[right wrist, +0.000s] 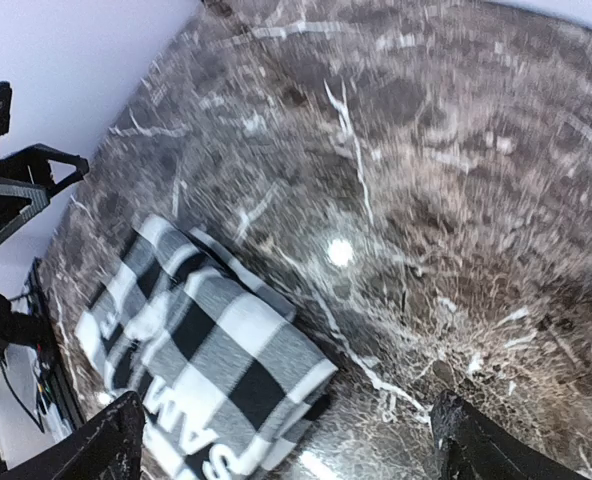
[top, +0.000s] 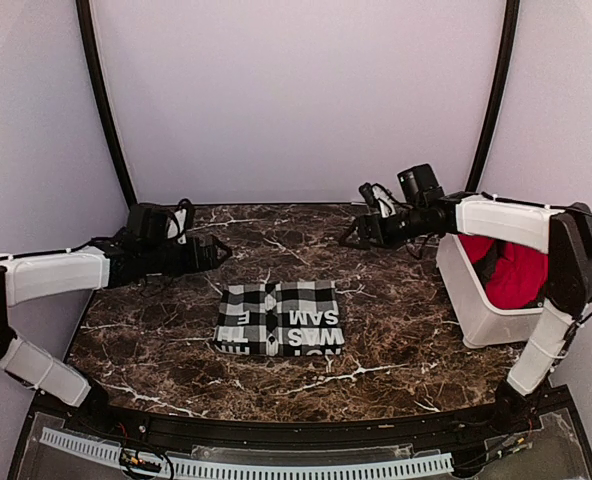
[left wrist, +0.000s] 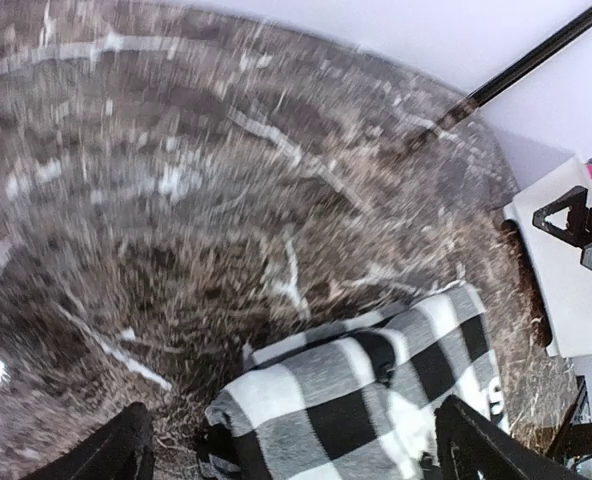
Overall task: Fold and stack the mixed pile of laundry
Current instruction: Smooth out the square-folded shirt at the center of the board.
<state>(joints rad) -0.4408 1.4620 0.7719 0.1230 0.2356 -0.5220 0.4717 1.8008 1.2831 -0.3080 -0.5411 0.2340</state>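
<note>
Lying folded square, checked garment [top: 279, 318]

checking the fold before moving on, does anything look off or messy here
Nothing spilled or damaged. The black-and-white checked garment lies neatly folded; only the red garment looks untidy, bunched inside the white bin.

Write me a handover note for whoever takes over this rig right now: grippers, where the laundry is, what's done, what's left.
Left gripper: open, empty, above the table, left of the checked garment.
Right gripper: open, empty, above the table beside the white bin.
Checked garment: folded into a rectangle, lying flat mid-table.
Red garment: bunched inside the white bin, not folded.
Done: checked garment folded.
Left: take out the red garment, fold it, stack it with the checked one.
</note>
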